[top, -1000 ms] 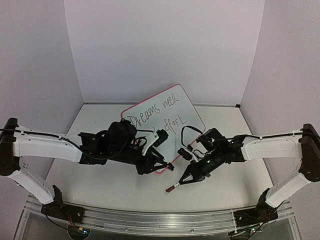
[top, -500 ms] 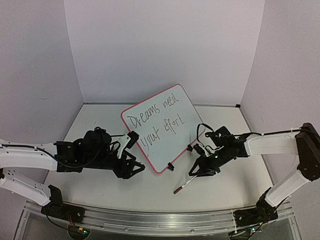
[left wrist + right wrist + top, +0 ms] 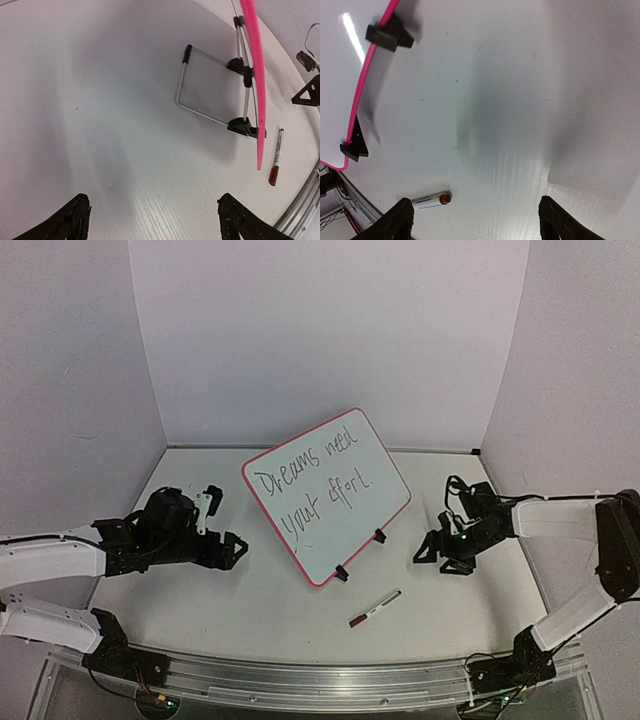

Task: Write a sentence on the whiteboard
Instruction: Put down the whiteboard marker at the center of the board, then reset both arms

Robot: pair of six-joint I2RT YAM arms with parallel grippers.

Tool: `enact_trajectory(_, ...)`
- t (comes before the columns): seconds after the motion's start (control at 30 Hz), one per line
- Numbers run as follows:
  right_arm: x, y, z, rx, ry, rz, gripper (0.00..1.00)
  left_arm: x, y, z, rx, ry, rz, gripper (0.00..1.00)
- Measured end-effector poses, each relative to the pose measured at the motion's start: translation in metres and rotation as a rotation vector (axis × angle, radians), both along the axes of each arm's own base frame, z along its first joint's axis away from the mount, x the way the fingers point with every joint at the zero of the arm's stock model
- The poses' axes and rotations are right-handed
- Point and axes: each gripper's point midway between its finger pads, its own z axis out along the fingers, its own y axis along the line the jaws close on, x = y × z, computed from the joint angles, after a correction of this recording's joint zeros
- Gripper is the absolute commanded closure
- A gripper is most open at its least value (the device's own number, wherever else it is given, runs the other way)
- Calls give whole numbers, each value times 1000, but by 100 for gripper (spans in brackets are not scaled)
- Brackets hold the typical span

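The whiteboard, white with a pink frame, stands tilted on its wire stand mid-table and reads "Dreams need your effort." In the left wrist view its pink edge shows from the side; the right wrist view shows its lower corner. A marker with a dark red cap lies loose on the table in front of the board, seen also as the marker and the marker. My left gripper is open and empty, left of the board. Off to the board's right, my right gripper is open and empty too.
Two black clip feet hold the board's lower edge. A bent wire stand props it from behind. White walls close in the table on three sides. A metal rail runs along the near edge.
The right gripper opened and let go of the marker, which now lies on the table, then drew back right. The left gripper opened and pulled away left from the board's lower edge.
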Motion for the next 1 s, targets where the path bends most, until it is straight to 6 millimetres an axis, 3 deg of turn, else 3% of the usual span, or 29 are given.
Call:
enact_trajectory(0.2,29,-46,21,-87,-115,-126,15,37,60,11,-20,-33,237,5)
enact_trajectory(0.43,55,-102,67,-194,-320,-280,15,77,129,9,13,-23,468,4)
enact_trajectory(0.6,63,-132,115,-269,-561,-380,15,105,183,33,35,-117,647,3)
enact_trajectory(0.7,59,-145,133,-310,-679,-430,15,116,203,54,67,-208,714,2)
enact_trajectory(0.87,50,-165,132,-385,-791,-503,15,123,222,83,121,-367,788,1)
enact_trajectory(1.0,41,-177,123,-431,-855,-548,15,120,231,77,151,-442,817,1)
